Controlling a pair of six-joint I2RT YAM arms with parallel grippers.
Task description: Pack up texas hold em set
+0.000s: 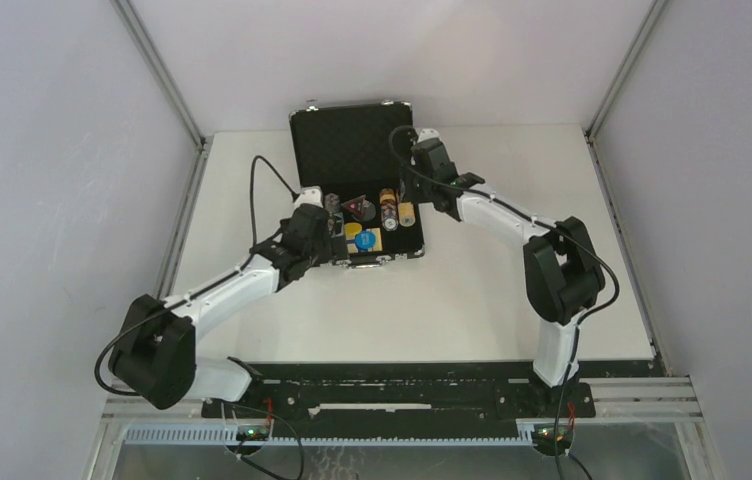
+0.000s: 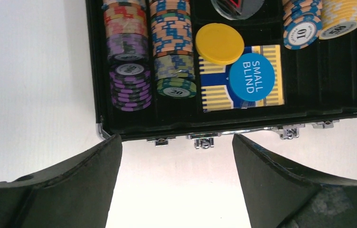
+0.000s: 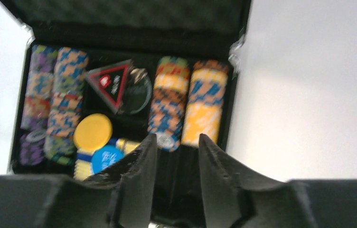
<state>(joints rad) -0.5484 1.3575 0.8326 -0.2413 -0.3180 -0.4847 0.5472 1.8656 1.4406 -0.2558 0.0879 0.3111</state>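
I am holding my left gripper point(image 2: 176, 142) wide open, empty, below the small black silver-edged briefcase point(image 2: 243, 122) at the frame's top centre. My right gripper point(image 3: 176, 140) is hanging parted above its multicoloured poker chips point(image 3: 186, 104) (blurry, seemingly gripping nothing), likely leaving the lid point(image 1: 350, 150) free for closing.

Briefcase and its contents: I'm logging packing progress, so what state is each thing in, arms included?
Small black silver-edged briefcase: open, lid upright.
Multicoloured poker chips: lying in rows in the slots.
Yellow-blue card box: flat in the middle compartment.
Blue round disc: resting on the card box.
Yellow round disc: overlapping the box's corner.
Red-black triangular token: inside the case.
Left gripper: fingers wide open, empty.
Right gripper: fingers parted, empty.
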